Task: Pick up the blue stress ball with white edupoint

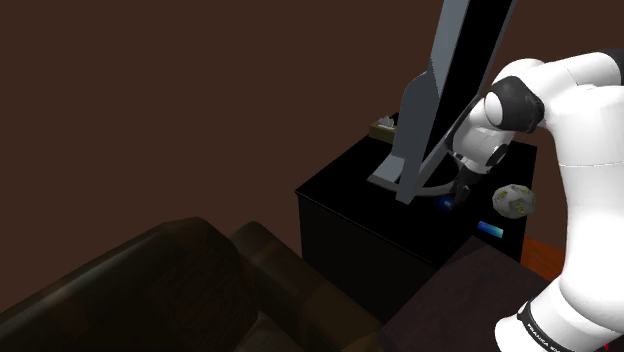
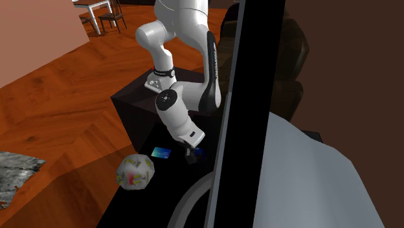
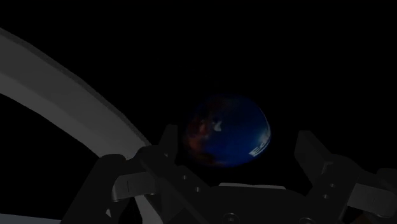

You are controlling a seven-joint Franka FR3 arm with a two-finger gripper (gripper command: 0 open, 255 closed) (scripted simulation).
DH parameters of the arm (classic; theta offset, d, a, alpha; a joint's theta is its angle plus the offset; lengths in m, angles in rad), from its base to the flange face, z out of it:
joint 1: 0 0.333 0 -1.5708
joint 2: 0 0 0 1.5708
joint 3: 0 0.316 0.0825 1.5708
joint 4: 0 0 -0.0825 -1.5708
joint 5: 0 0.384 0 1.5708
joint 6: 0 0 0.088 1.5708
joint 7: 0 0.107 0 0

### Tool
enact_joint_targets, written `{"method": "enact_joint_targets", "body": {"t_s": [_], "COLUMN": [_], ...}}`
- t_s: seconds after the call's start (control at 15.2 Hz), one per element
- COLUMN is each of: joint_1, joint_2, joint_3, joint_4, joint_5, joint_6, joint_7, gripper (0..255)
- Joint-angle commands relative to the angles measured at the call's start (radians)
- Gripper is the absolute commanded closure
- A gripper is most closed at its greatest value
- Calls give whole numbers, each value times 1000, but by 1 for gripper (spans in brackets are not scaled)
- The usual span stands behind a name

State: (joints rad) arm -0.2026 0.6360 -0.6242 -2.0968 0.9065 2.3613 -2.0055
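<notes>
Gripper open, holding nothing | ball between my fingers, untouched, on the black cabinet | I'd centre it, ease lower, then close slowly so it can't squirt out.

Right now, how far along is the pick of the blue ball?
Done: the reach. The gripper is low over the black cabinet top, straddling the blue ball. In hand: the grasp. The fingers stand apart with a gap at one side, so the ball is not clasped. Left: closing on it and lifting it off the cabinet.
</notes>
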Motion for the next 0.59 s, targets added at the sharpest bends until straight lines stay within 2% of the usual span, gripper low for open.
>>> {"method": "enact_joint_targets", "body": {"t_s": [0.0,0.2,0.33,0.4,0.53], "joint_1": [-17,-39,-39,-39,-39], "joint_2": [28,71,71,71,70], "joint_3": [19,47,48,47,47], "joint_4": [13,31,31,31,31], "joint_5": [23,58,58,58,58], "joint_6": [9,27,27,27,27], "joint_7": [-19,-45,-45,-45,-45], "gripper": [0,0,0,255,255]}}
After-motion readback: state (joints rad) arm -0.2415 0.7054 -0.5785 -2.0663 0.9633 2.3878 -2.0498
